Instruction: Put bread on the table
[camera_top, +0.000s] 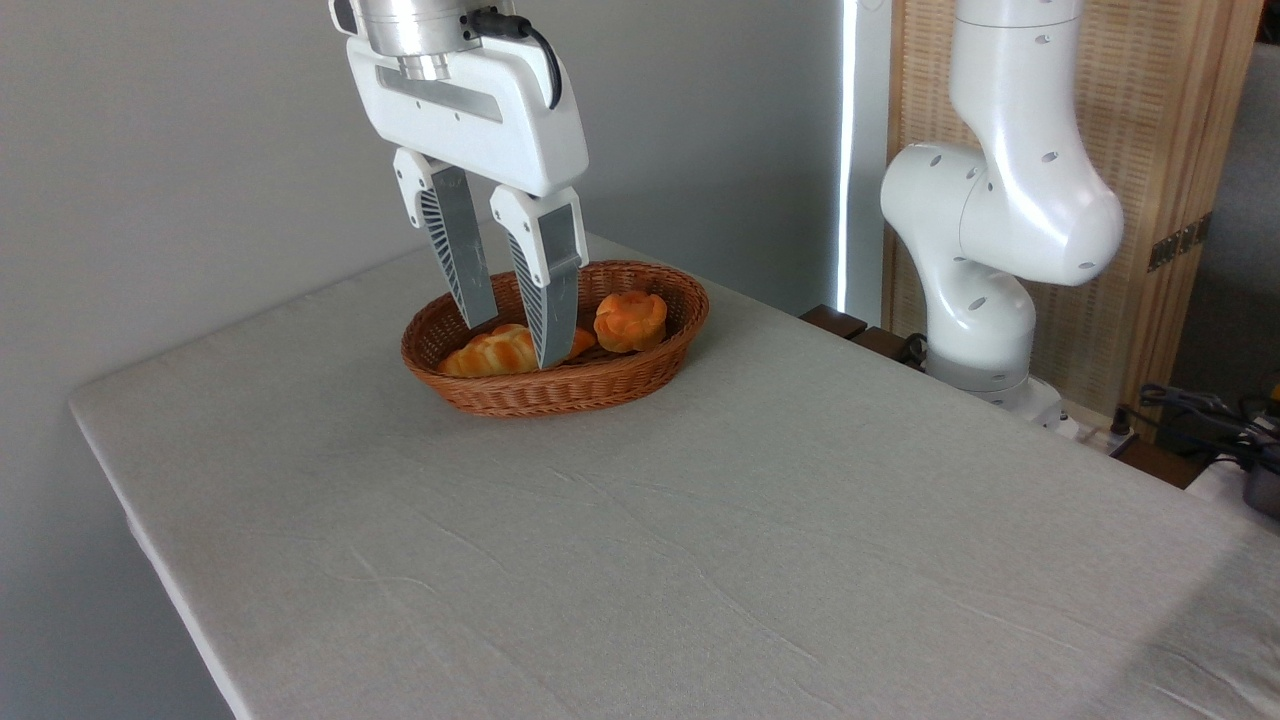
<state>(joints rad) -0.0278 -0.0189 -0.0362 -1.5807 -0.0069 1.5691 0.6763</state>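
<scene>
Text: none readable on arm, gripper or basket.

Bread (630, 320): small round knotted bun, orange-golden top, paler toward the base. Sits in the right half of the basket (640, 372), close to the far-right rim. Not on the cloth, not held by anything.

Basket: brown oval wicker, on the far-left part of the table (700, 560). Holds two items: the bun, plus a longer braided golden loaf (495, 352) lying in the left half, near side. Can't tell whether loaf and bun touch; the right finger hides that spot.

Gripper (515, 345): white body, ribbed grey fingers (460, 250), pointing down toward the basket from above. Fingers spread, with a clear gap between the tips, nothing pinched. Tips overlap the basket in the view; can't tell how high above it they are. Left tip doesn't touch the loaf. Can't tell whether the right tip does. Bun appears just right of the right finger, outside the gap.

Table: large, rectangular, light grey-beige cloth, slightly wrinkled. Runs from far left to near right.

Arm (1000, 220): white, base at the table's far-right edge, links rising out of frame at the top. Black cable on the wrist above the gripper.

Background: grey wall at left, bamboo-slat screen (1160, 150) behind the arm, dark cables and gear at far right, too small to make out.
</scene>
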